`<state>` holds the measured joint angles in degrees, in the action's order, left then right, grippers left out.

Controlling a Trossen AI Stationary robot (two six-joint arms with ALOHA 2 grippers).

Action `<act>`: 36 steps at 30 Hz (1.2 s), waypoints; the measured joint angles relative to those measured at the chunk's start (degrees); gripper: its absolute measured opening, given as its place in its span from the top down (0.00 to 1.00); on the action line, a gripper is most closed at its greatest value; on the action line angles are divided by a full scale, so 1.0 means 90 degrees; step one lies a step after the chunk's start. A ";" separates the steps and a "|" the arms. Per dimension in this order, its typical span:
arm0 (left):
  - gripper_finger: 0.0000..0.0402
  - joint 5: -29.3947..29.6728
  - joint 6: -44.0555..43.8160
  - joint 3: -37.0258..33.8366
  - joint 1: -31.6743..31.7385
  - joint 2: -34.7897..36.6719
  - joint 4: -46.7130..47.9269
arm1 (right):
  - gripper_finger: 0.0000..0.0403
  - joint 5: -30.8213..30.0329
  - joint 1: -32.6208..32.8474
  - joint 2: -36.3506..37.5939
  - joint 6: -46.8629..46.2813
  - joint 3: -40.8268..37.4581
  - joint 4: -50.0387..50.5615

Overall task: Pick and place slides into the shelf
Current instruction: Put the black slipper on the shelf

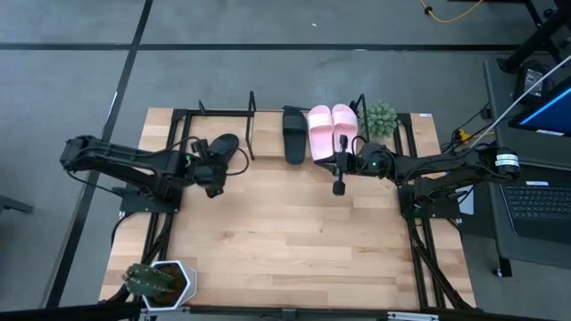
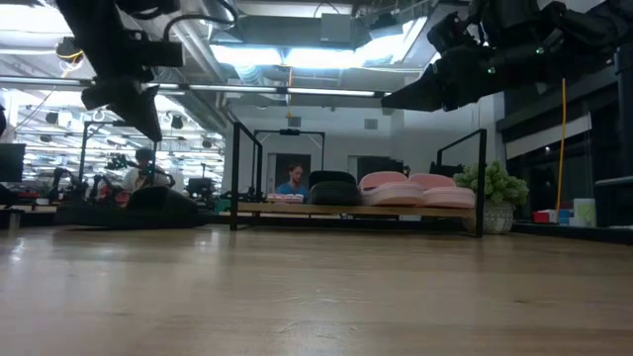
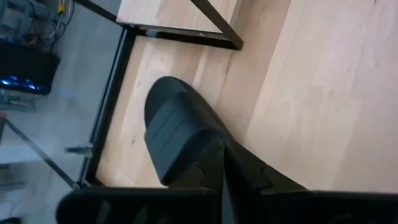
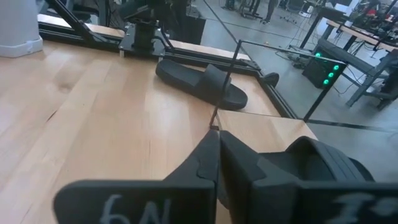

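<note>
Now three slides, one black point(image 1: 294, 135) and two pink point(image 1: 332, 130), sit on the shelf point(image 1: 252, 114), so the left gripper point(image 1: 212, 176), fingers together, hovers by the last black slide point(image 1: 223, 145) left of it, right gripper point(image 1: 339, 176) closed, empty.

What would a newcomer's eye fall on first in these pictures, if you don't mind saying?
Most likely the two pale pink slides lying side by side on the shelf at the table's far edge, with a black slide next to them. Next, the other black slide lying on the tabletop off the shelf's left end, with the left claw just beside it. The right claw hangs in front of the pink pair.
</note>
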<state>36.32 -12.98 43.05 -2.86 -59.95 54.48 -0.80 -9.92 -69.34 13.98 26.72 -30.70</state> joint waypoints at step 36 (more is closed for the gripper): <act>0.68 0.0468 0.0635 0.0005 0.0795 -0.1428 -0.0348 | 0.93 0.0001 0.0001 0.0000 0.0003 0.0002 -0.0104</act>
<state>40.54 -7.27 43.09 4.29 -72.79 51.35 -0.79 -9.91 -69.34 14.00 26.74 -31.64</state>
